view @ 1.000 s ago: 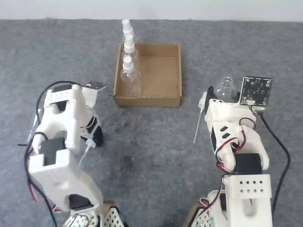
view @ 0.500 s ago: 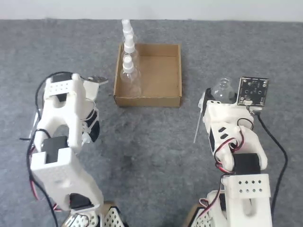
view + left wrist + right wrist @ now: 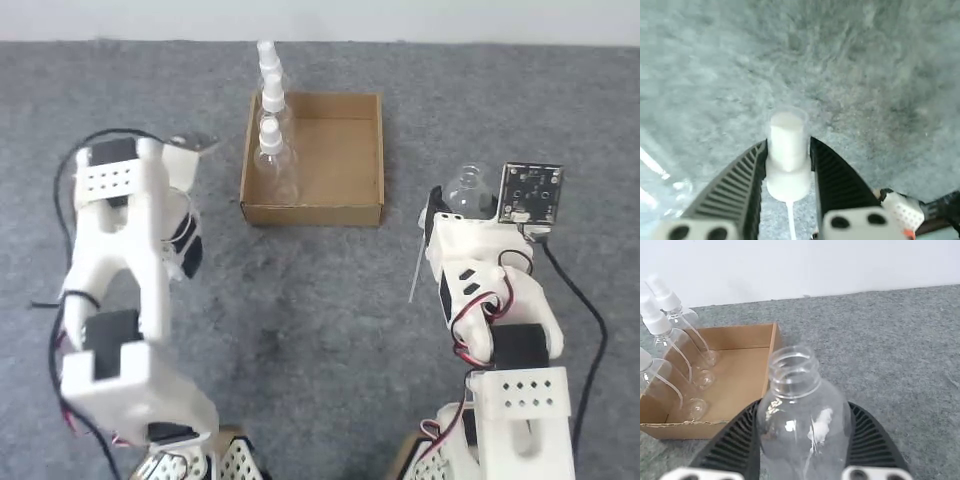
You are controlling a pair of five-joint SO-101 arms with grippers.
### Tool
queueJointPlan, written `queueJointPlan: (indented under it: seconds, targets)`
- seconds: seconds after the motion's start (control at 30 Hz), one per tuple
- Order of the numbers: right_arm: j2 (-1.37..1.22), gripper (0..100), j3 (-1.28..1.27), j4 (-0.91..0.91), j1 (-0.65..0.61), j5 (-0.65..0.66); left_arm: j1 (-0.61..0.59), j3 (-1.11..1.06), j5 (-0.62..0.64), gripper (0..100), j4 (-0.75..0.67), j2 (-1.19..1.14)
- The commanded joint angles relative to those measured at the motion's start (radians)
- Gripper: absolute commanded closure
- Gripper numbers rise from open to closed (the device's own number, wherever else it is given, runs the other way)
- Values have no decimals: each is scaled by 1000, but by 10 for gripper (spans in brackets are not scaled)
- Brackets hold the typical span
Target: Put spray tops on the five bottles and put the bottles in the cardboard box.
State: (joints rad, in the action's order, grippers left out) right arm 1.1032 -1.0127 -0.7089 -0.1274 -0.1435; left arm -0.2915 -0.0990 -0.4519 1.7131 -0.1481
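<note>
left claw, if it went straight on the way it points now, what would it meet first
The left claw, shut on a spray top, points down at the grey carpet. Nothing else lies in that line, so it would probably meet the carpet first, the spray top touching before the claw itself.

Bright, even light is washing the carpet; soft shadows are gathering beneath both arms; the bottle is glinting.

No text, label, number or sign can be read anywhere, on the box or the bottles.
</note>
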Motion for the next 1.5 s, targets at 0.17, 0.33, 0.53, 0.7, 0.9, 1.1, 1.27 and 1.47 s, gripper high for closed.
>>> queueJointPlan:
  seconds: [0.17, 0.33, 0.53, 0.7, 0.9, 1.1, 1.27, 1.47]
  targets:
    - [24, 890, 15, 24, -7, 15, 11, -50, 20, 990, 38, 198]
    - [24, 890, 15, 24, -8, 15, 11, -79, 20, 990, 38, 275]
    - [30, 890, 14, 22, -8, 15, 11, -85, 20, 990, 38, 399]
    - [33, 891, 5, 24, -8, 15, 11, -85, 20, 990, 38, 459]
    - [35, 891, 5, 24, -8, 15, 11, -84, 71, 990, 9, 526]
    - [35, 891, 3, 24, -10, 15, 12, -85, 77, 990, -11, 620]
    - [35, 891, 3, 24, -10, 15, 15, -101, 77, 990, -11, 672]
    - [35, 891, 2, 22, -10, 15, 14, -216, 109, 990, -89, 770]
